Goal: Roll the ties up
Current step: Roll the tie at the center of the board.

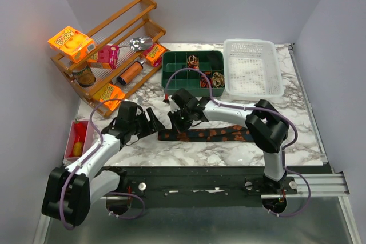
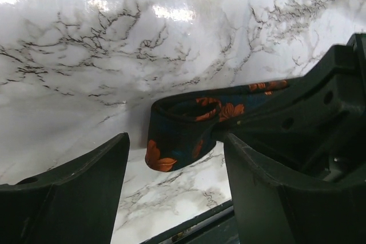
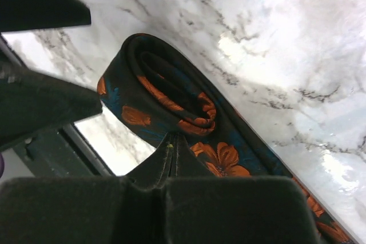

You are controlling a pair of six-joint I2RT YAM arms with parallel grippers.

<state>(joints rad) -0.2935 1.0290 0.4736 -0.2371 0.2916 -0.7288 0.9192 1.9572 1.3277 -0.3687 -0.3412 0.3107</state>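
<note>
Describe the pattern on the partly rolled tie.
The tie is dark blue-black with orange flowers, seen best in the right wrist view.

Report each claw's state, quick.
Left claw: open, holding nothing.
Right claw: closed on the rolled end of the tie.

tie (image 1: 213, 134) on marble table (image 1: 229, 154)

Tie (image 1: 209, 134) on table (image 1: 189, 154) — before tray (image 1: 174, 64)
</note>
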